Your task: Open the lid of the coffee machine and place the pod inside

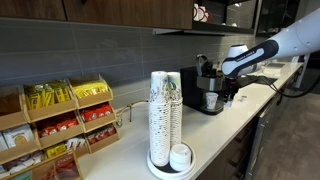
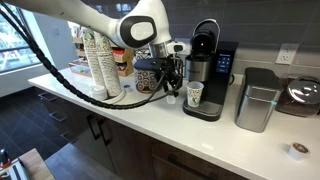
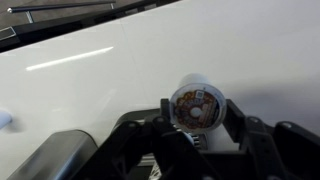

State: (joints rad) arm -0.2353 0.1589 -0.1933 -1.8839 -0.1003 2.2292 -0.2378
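Exterior view: gripper (image 1: 232, 94) sits well above the counter (image 1: 250, 115), just beside the coffee machine (image 1: 207, 86) on its cup-bay side and not touching it. The arm reaches in from the far side of the frame and the paper-cup stack (image 1: 165, 112) is well apart on the opposite side of the machine. Jaw state is unreadable here. Exterior view from the opposite side: gripper (image 2: 172, 88) is level with the machine's cup bay, where a paper cup (image 2: 195, 95) stands. The lid (image 2: 206, 30) is the dark top section. It looks closed and sits clearly higher than the gripper, offset sideways over the machine body (image 2: 208, 72). So the key relation is that the lid is above and across from the tool, not in front of it. My read is the next move needs a climb first, then a reach over the head, with the lid's hinge line running across the head. Wrist view: the pod (image 3: 195, 105) is centred between the fingers (image 3: 165, 112), foil face toward the camera. Both fingers are hard against its sides, so I judge them clamped on it. Can't tell if the pod's base is on the white counter or clear of it. Machine is partly in this view. Lid still closed and the pod is occupying the jaws, so any lid push would have to use the finger backs or knuckles.
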